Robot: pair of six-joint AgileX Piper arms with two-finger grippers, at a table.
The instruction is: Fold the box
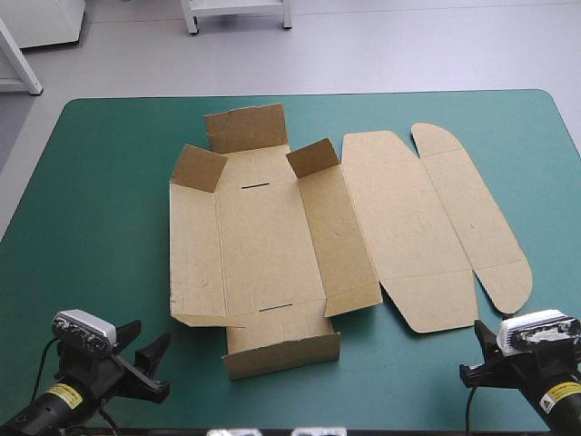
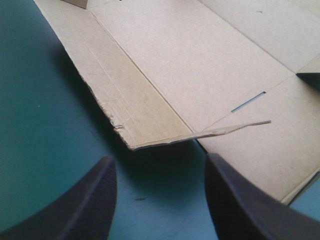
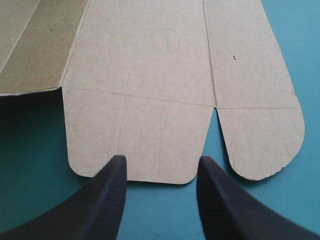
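The brown box (image 1: 272,236) lies mostly flat at the middle of the table (image 1: 109,182), a few flaps raised, as the left end effector (image 2: 159,162) and right end effector (image 3: 161,161), both partly open and empty, hover at its near edge, the folding seemingly barely begun and a side wall likely next to lift.

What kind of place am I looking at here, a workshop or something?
Probably a robotics test bench: two robot arms, left hand and right hand both open, at a teal-green table with a brown box lying mostly flat.
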